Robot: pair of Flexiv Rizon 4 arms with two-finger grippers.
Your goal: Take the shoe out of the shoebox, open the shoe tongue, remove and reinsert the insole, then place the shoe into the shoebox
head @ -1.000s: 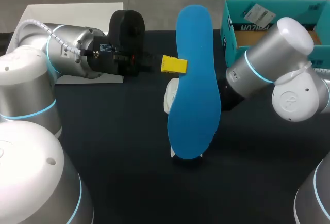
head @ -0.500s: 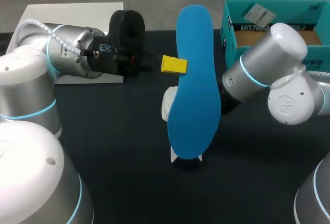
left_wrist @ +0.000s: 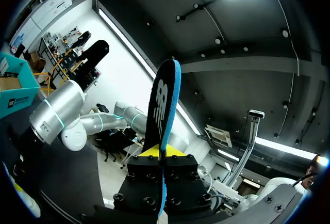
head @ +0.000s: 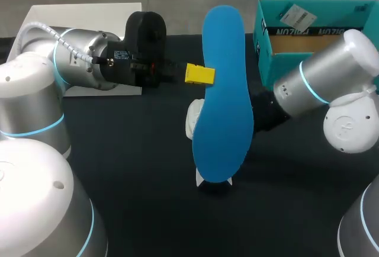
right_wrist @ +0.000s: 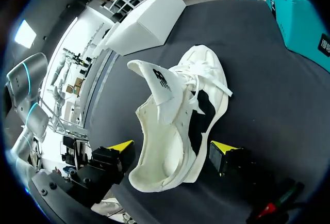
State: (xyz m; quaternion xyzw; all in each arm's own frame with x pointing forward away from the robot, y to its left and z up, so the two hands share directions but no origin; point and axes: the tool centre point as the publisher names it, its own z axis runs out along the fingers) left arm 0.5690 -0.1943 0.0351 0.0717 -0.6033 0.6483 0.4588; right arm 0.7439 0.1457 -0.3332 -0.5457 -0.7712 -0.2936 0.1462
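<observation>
White cardboard marked the far left of the black tabletop [head: 136, 168], where a white box [head: 83, 14] sat behind your left arm. Next along, your left hand [left_wrist: 162, 154] was clamped on the edge of the blue insole [head: 222, 91], holding it aloft and edge-on to the fingers. The insole was out of the shoe and hid most of it from above.

Beneath it the white shoe [right_wrist: 175, 126] stood on its sole at the middle of the tabletop, tongue pulled up and its mouth open and empty. Your right hand [right_wrist: 172, 146] sat at the heel with its fingers apart, one on each side, apparently not pinching. The teal shoebox [head: 314, 32] waited open at the far right, behind your right arm.

The insole looked thin, light and floppy, so it would likely buckle if you pushed it from the far end. A hold close to the leading tip, fed in toe first, seemed wiser. The shoe looked soft and light enough to skid, and the stiffer heel was probably the place to brace it.
</observation>
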